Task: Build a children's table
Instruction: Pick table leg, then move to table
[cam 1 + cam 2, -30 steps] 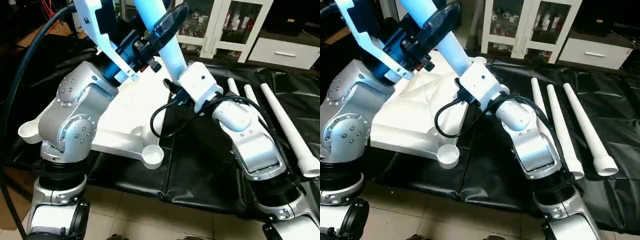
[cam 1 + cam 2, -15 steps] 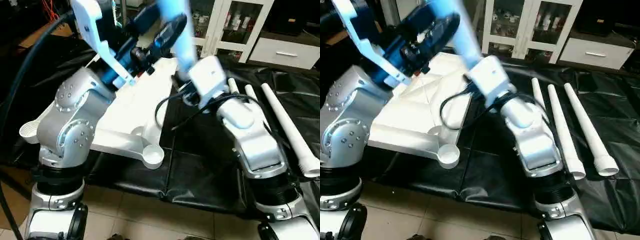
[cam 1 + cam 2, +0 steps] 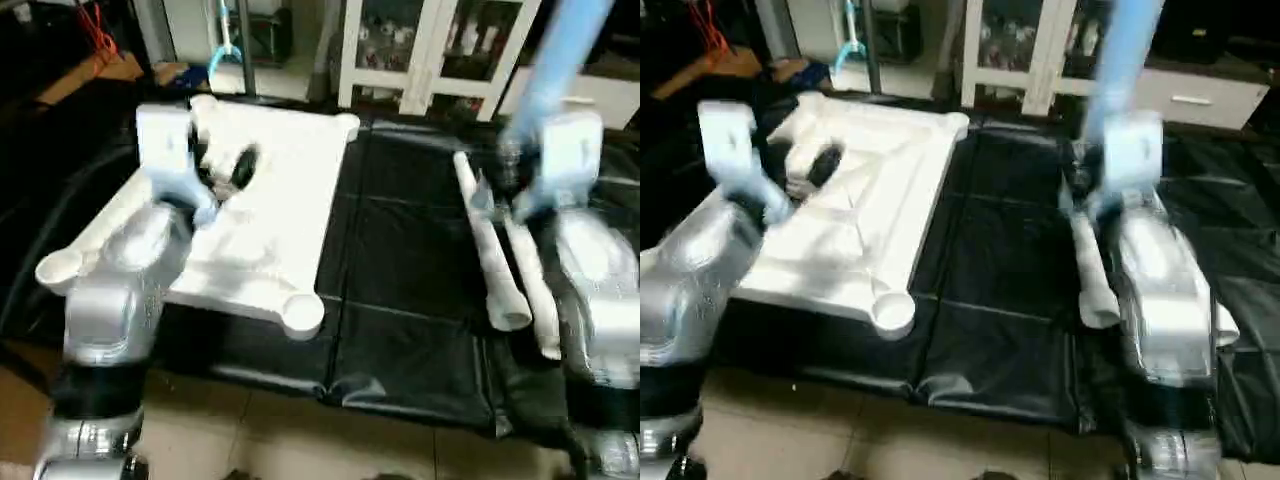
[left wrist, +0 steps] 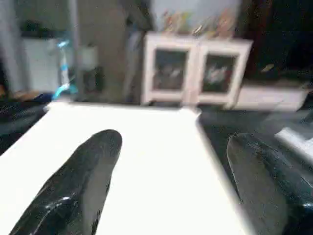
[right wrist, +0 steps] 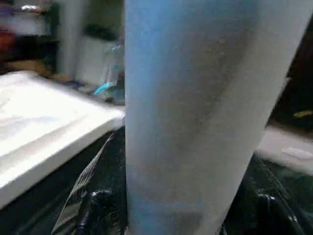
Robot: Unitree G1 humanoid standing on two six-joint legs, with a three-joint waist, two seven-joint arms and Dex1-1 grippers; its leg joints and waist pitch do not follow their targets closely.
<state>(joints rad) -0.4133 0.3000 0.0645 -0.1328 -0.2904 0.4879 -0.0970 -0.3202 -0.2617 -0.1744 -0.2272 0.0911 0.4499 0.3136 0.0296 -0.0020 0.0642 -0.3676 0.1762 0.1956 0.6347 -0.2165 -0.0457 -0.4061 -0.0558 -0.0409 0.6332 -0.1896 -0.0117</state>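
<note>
White top (image 3: pixel 270 200) lies ribs-up with no leg fitted yet: right gripper (image 5: pixel 186 215) clamps one leg (image 5: pixel 190 107), left gripper (image 4: pixel 171 186) spread, empty, other legs (image 3: pixel 500 270) waiting.

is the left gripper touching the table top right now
Apart. In the left wrist view the left gripper has its two black fingers spread wide, hovering above the white table top with nothing between them.

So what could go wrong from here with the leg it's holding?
The long white tubular leg stands upright in the right pincer, reaching well above it, so it could tip or slip. Lowered carelessly, it might knock the loose white legs lying on the black mat beside the white square plastic tabletop.
</note>
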